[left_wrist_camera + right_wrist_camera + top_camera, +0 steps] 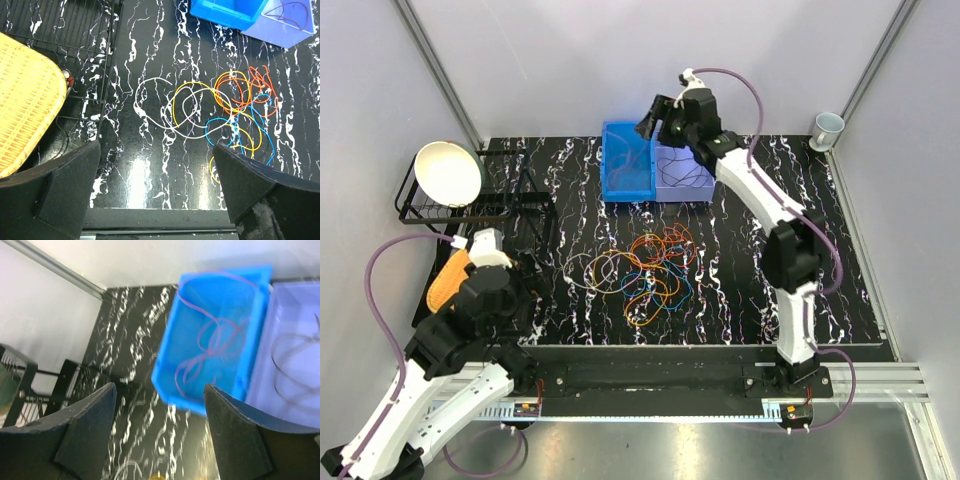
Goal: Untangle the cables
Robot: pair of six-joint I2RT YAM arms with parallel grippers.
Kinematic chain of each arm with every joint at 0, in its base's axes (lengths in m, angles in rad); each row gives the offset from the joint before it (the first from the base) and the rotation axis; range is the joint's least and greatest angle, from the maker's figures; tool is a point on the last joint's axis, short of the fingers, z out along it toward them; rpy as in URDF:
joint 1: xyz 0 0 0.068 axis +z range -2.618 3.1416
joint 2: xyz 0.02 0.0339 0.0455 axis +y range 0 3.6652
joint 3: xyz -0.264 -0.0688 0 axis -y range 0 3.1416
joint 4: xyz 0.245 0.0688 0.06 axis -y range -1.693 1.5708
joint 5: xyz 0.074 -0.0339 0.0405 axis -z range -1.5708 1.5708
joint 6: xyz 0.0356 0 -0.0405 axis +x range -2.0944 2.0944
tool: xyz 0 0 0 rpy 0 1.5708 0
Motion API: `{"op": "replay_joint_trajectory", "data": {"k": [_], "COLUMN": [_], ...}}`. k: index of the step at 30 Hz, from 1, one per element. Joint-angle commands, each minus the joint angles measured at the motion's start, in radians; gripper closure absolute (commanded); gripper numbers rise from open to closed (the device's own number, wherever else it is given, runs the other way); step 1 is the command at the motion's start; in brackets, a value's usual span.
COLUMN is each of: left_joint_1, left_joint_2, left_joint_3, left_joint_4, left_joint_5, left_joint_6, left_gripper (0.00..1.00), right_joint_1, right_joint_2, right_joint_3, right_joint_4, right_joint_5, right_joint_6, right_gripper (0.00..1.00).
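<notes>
1. Near-left corner of the worktop (740,300): the left gripper (156,150) hangs above the surface, jaws spread wide, nothing between them.
2. Worktop surface: black and glossy, with white marble-like veins; lamp glare shows in it.
3. Middle of the worktop: the cables (645,270) lie in one flat heap. They are thin, limp, smooth-coated wire in round loops, with white and yellow toward the left edge and orange, red and blue toward the right. The loops cross and thread through one another. Only the white one reaches somewhat clear of the rest.
4. Far edge, middle: the right gripper (160,390) hovers over the blue bin (235,300), jaws parted, gripping nothing.
5. Blue bin: hard plastic, rectangular, sloping walls. One reddish loop (210,340) lies curled inside.
6. A pale lilac bin (295,315) of the same build touches it on the side toward the right edge and holds dark loops (295,365).
7. Judgement: a few cables are already sorted into the bins, but the bulk of the heap is not yet separated. The task looks to be in its early part.
</notes>
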Motion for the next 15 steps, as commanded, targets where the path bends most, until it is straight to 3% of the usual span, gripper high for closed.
{"op": "replay_joint_trajectory", "data": {"k": [1,8,15], "left_joint_1": [0.006,-0.002,-0.082], "left_joint_2": [0.06,0.173,0.371], "left_joint_3": [0.006,-0.057,-0.084], "left_joint_4": [0.09,0.252,0.369], "left_joint_5": [-0.006,0.109,-0.006], "left_joint_6": [0.036,-0.026,-0.007], "left_gripper": [0.02,0.02,0.01], "right_joint_1": [0.013,0.013,0.013], "right_joint_2": [-0.22,-0.458,-0.636], "right_joint_3": [-0.198,-0.518,-0.752], "right_joint_4": [0.06,0.082,0.069], "right_joint_5": [0.039,0.074,0.076], "right_joint_6": [0.001,-0.013,-0.007], "right_gripper": [0.22,0.2,0.19]}}
